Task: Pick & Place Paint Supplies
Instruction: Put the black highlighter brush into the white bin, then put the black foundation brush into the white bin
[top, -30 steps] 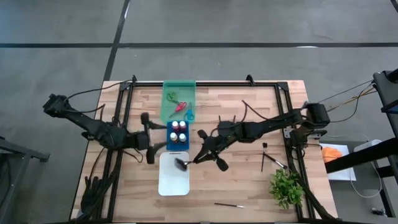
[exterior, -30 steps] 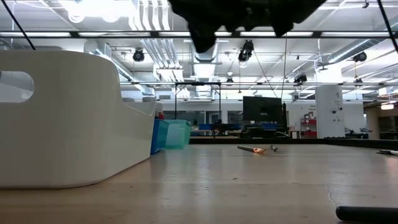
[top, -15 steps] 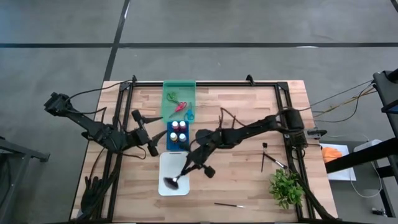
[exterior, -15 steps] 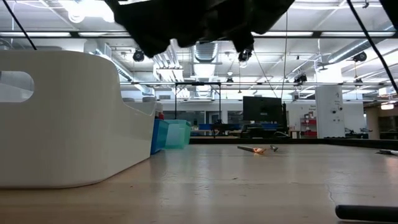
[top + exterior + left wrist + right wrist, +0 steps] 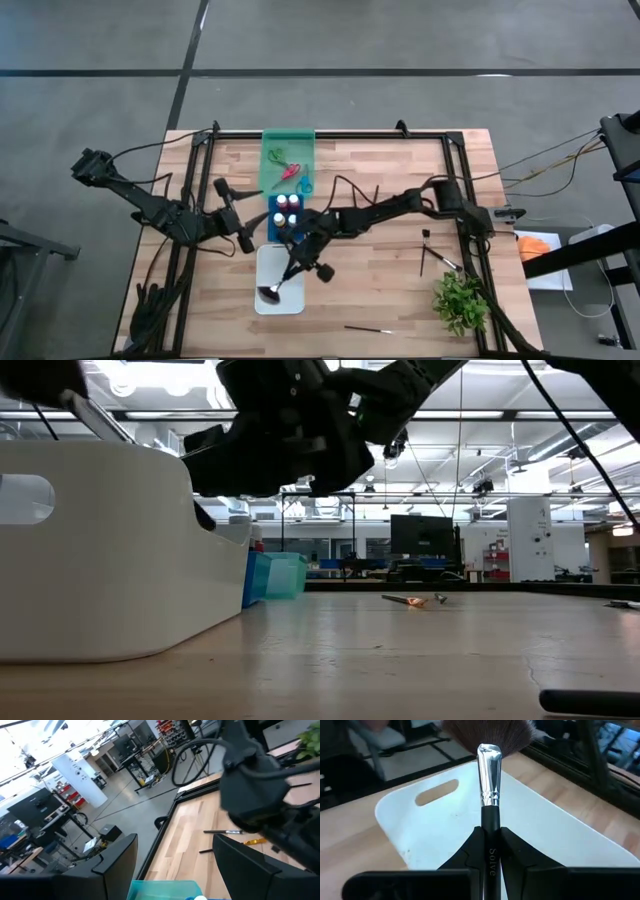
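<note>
My right gripper (image 5: 298,258) is shut on a black-handled brush (image 5: 282,280) with a silver ferrule and a dark bushy head (image 5: 270,293). The head is over the near part of the white tray (image 5: 296,300); whether it touches the tray I cannot tell. My left gripper (image 5: 234,214) waits open at the left of the blue tray (image 5: 272,228), which holds paint bottles (image 5: 287,210). Scissors (image 5: 290,170) lie in the green tray (image 5: 270,150). Three thin brushes lie on the table, two on the right (image 5: 425,258) and one near the near edge (image 5: 368,329). My right gripper pinches the brush's black handle (image 5: 490,820) between its two fingers (image 5: 470,850), just behind the silver ferrule. The fingers lie along the handle and slant down toward the table's near left. The brush points down and away from the gripper, with its head over the white tray (image 5: 555,835).
A leafy green plant (image 5: 460,300) stands at the near right corner. The white tray's tall wall (image 5: 100,550) fills the left of the low view. Black frame rails (image 5: 460,190) run along the table's sides. Bare wood (image 5: 380,290) lies between the white tray and the plant.
My right gripper has moved toward the table's left and near edge and come down. It has carried the brush with it, so the head has gone from the white tray's far end to its near part. My left gripper has turned slightly.
</note>
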